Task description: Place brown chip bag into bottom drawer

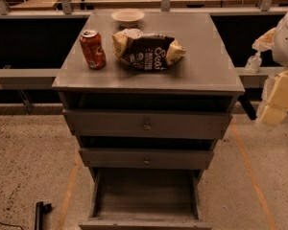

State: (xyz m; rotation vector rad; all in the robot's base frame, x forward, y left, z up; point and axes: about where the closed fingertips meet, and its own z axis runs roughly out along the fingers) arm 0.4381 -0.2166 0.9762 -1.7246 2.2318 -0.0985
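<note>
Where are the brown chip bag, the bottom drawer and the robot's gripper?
brown chip bag (151, 51): camera view, on its dark middle.
bottom drawer (144, 195): camera view, on its bare inner floor.
gripper (273, 107): camera view, on its pale yellow part at the right edge, beside the cabinet (201, 56).

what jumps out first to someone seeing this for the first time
The brown chip bag lying on top of the grey cabinet draws the eye first, with an orange-red soda can upright to its left and a white bowl behind. Below, the bottom drawer stands pulled open. The robot's pale tool hangs beside the cabinet's right edge, apart from the bag.
</note>
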